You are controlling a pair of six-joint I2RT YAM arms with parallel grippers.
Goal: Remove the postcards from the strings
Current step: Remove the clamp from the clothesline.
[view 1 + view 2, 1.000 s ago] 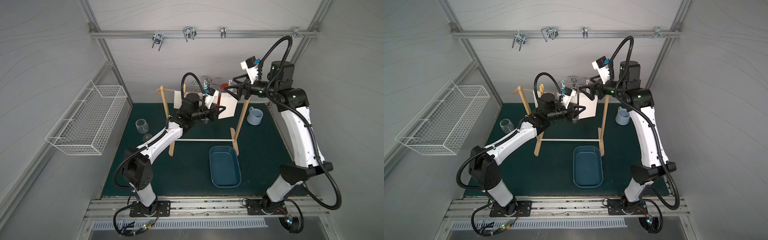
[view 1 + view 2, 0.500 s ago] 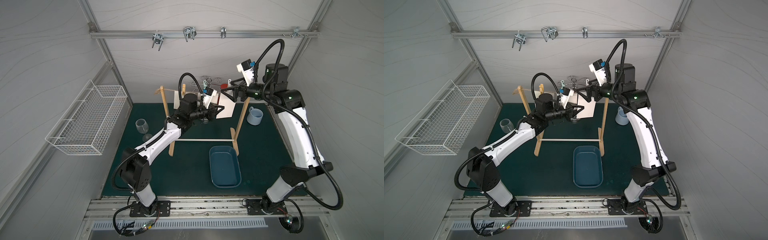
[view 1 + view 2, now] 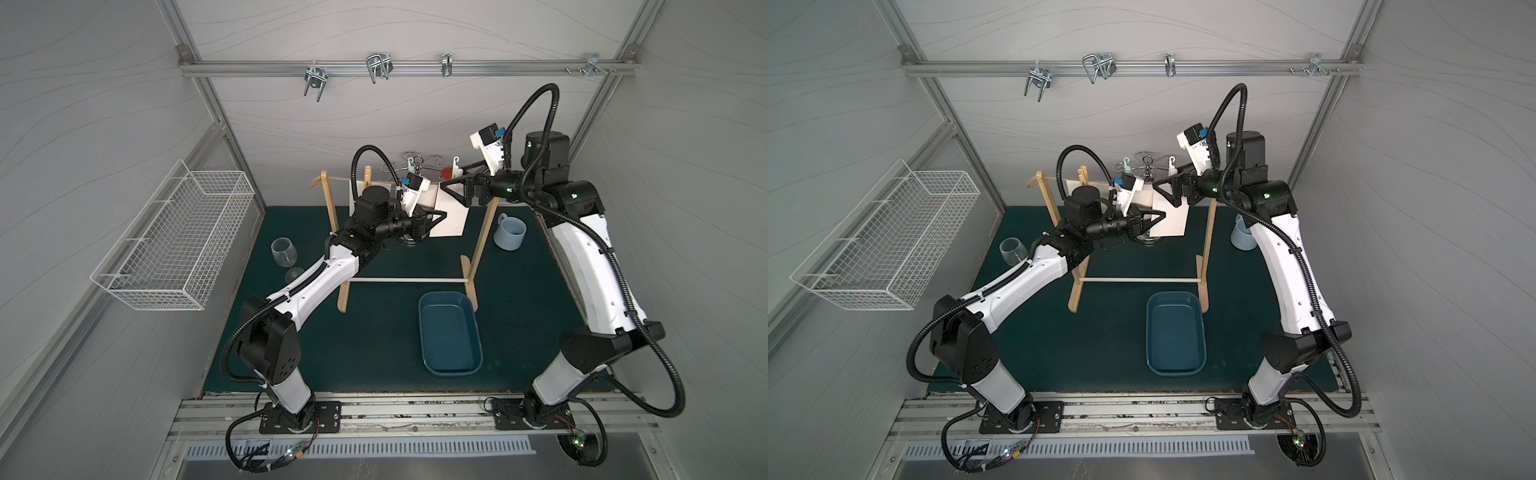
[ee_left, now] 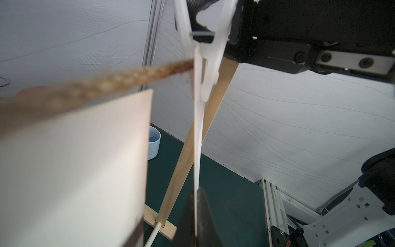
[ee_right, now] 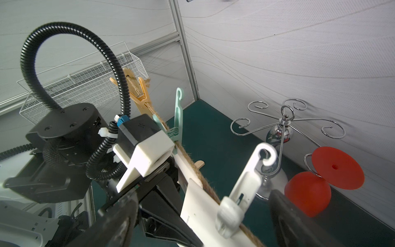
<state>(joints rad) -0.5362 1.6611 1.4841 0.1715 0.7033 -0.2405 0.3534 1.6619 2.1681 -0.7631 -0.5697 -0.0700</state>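
Right wrist view: my empty right gripper [image 5: 202, 194] gapes around the white clothespin [image 5: 245, 184], to free the postcard [image 5: 201, 222] my left gripper [image 4: 195, 213] pinches.

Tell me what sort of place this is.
Probably a robot test cell, not a home: panelled walls on an aluminium frame, a left arm and right arm bolted to a floor rail, and staged props such as postcards pegged on a rope.

The dark green mat [image 3: 374, 353] carries a wooden rack [image 3: 468, 278] centrally, a blue tray [image 3: 421, 332] near, a mug [image 3: 510, 234] far right and a wine glass [image 3: 284, 252] left.
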